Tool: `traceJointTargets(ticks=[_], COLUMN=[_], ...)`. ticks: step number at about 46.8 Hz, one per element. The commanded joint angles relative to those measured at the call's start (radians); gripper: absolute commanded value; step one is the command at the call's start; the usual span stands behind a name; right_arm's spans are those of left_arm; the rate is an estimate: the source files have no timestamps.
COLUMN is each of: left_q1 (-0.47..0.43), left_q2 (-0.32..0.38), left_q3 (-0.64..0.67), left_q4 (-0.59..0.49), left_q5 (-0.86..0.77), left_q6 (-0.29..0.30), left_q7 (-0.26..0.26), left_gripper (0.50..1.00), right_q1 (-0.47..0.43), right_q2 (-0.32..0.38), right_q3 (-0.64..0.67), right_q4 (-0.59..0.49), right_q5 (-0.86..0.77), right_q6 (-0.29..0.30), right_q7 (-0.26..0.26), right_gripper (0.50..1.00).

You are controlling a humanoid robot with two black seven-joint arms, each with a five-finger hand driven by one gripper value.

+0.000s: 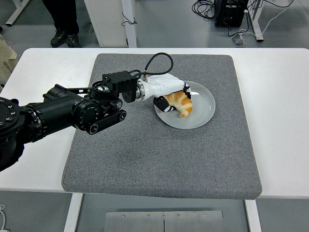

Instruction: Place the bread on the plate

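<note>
A golden croissant (179,104) lies on the round white plate (200,115), which sits on the grey mat at the upper middle. My left hand (170,96), white with black fingertips, reaches in from the left and is still closed around the croissant's left side, low over the plate. The black left arm runs back to the picture's left edge. My right arm does not show.
The grey mat (159,150) covers the middle of the white table (280,96). A person's legs and shoes (64,29) stand beyond the table's far left. Cables and a black box lie on the floor at the top right.
</note>
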Motion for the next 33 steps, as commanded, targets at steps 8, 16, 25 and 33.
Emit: traceJointTargets(ticks=[8, 16, 25, 33], left_q1=[0.016, 0.018, 0.013, -0.001], left_q2=[0.000, 0.000, 0.000, 0.000], left_q3=[0.021, 0.028, 0.020, 0.020], left_q4=[0.002, 0.000, -0.001, -0.009], left_q5=[0.000, -0.011, -0.020, -0.075], left_q6=[0.000, 0.001, -0.002, -0.012], left_q7=[-0.003, -0.001, -0.003, -0.003], left_gripper=[0.500, 0.500, 0.776, 0.925], right_q1=[0.000, 0.000, 0.000, 0.000], right_q2=[0.000, 0.000, 0.000, 0.000], right_q3=[0.000, 0.000, 0.000, 0.000], right_q4=[0.000, 0.000, 0.000, 0.000], right_q5=[0.000, 0.000, 0.000, 0.000], right_q6=[0.000, 0.000, 0.000, 0.001], right_q7=[0.000, 0.000, 0.000, 0.000], right_gripper=[1.000, 1.000, 1.000, 1.000])
